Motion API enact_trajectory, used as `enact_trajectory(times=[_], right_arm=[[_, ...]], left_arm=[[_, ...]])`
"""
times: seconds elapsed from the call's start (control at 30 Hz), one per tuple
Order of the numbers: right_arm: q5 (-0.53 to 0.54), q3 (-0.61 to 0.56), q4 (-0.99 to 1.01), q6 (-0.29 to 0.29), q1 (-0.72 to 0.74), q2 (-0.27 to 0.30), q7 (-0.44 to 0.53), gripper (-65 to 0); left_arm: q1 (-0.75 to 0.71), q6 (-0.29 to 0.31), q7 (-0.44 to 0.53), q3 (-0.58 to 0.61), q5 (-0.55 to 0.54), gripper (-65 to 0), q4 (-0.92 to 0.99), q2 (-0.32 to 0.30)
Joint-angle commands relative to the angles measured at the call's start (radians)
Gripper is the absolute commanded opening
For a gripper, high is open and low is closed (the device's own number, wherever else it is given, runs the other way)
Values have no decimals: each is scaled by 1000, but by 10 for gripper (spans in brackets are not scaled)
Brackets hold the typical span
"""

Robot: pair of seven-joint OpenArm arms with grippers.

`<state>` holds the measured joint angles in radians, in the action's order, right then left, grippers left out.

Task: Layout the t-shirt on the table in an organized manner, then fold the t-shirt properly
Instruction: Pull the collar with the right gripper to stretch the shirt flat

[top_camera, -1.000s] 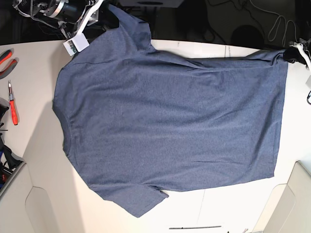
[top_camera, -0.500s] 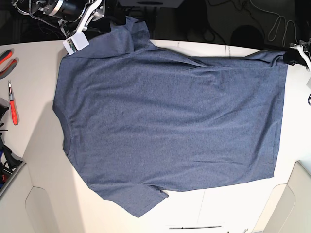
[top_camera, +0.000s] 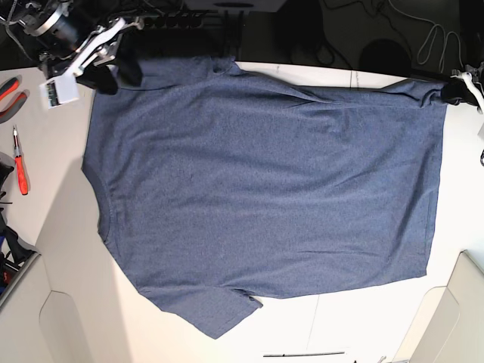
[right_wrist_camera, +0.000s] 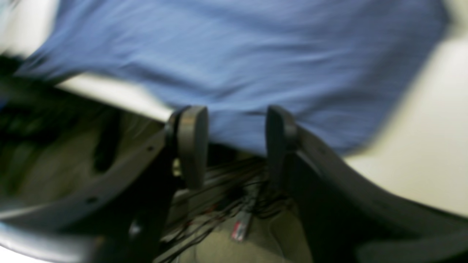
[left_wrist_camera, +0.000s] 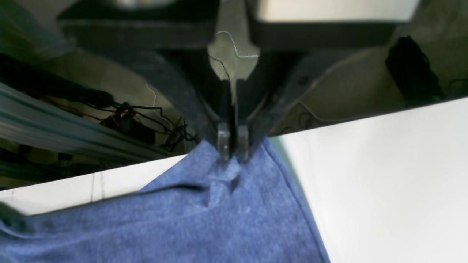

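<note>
I'm at the laying-out step, I judge: the t-shirt [top_camera: 265,181] lies broad across the counter [top_camera: 60,166], its far edge by the counter's rim. My left tool [left_wrist_camera: 233,144] is closed on a corner of it; my right tool [right_wrist_camera: 236,146] stands wide, holding nothing as far as the blurred wrist view tells. Next calls for squaring that far edge before any folding.

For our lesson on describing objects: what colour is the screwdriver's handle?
The screwdriver's handle is red, seen best in the base view, at the left edge.
</note>
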<state>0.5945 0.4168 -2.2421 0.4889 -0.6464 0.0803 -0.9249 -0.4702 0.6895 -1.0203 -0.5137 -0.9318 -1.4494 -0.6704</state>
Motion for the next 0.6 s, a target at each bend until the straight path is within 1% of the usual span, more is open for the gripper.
enact_trajectory(times=[0.0,0.1,0.2,0.37,0.4,0.47,0.57], right_arm=[[10,27,7,-10,8,1,14,-389],[18,97,121,-22,68,2,15,-389],[69,143,289,-19,154,2,3,-389],[134,161,527,-7,252,3,-27,-389],[150,161,552,6,256,3,-26,-389],[158,164,574,9,254,2,-12,-389],[150,199,578,8,253,2,51,-389]], left_arm=[[3,9,11,-11,-10,-650,-13,-25],[5,9,17,-11,-10,-650,-13,-25],[5,9,22,-11,-10,-650,-13,-25],[4,9,22,-11,-10,-650,-13,-25],[4,9,21,-11,-10,-650,-13,-25],[4,9,21,-11,-10,-650,-13,-25],[4,9,21,-11,-9,-650,-13,-25]])
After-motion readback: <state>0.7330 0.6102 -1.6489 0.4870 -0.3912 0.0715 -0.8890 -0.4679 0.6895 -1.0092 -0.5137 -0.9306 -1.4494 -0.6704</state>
